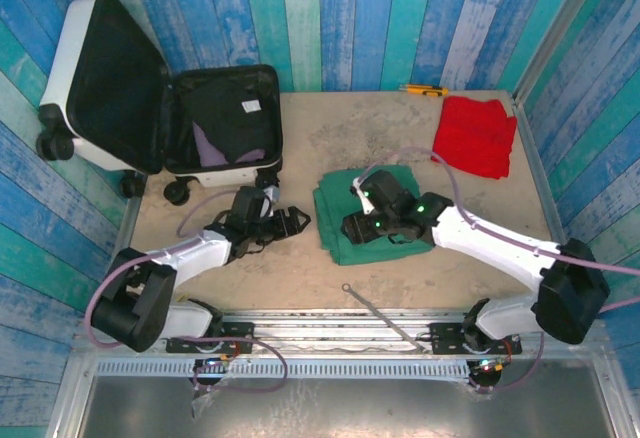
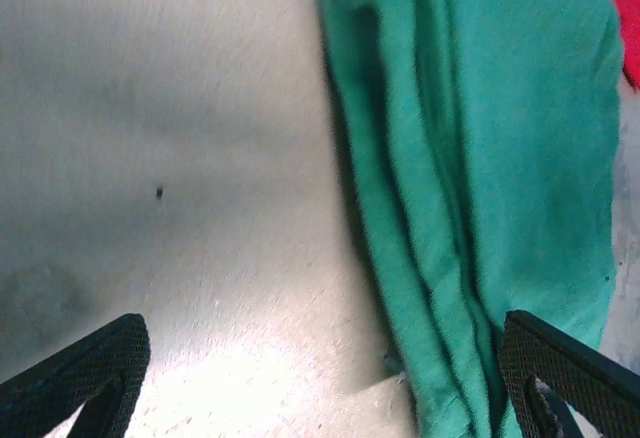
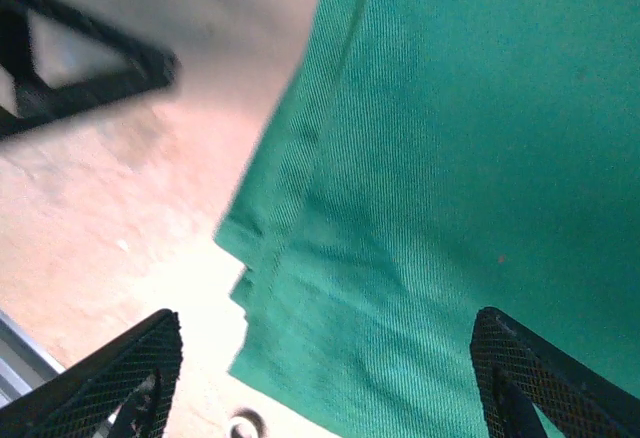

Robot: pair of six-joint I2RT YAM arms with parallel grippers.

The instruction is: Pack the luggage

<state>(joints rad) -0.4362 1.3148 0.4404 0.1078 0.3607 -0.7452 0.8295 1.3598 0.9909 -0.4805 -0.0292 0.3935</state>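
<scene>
The luggage (image 1: 90,78) stands open at the back left, its white lid tilted up and its black-lined half (image 1: 222,123) holding dark and purple clothes. A folded green cloth (image 1: 340,233) (image 2: 480,158) (image 3: 450,158) lies mid-table. My left gripper (image 1: 300,222) (image 2: 320,388) is open just left of the cloth's edge, its right finger (image 2: 570,378) over the fold. My right gripper (image 1: 352,226) (image 3: 330,388) hangs open above the cloth's near-left corner, with nothing pinched. The left gripper's finger (image 3: 80,68) shows in the right wrist view.
A folded red cloth (image 1: 478,133) (image 2: 622,8) lies at the back right. A yellow pen (image 1: 422,90) rests by the back wall. A thin metal rod (image 1: 378,310) lies near the front rail. Blue plank walls enclose the table (image 1: 300,278).
</scene>
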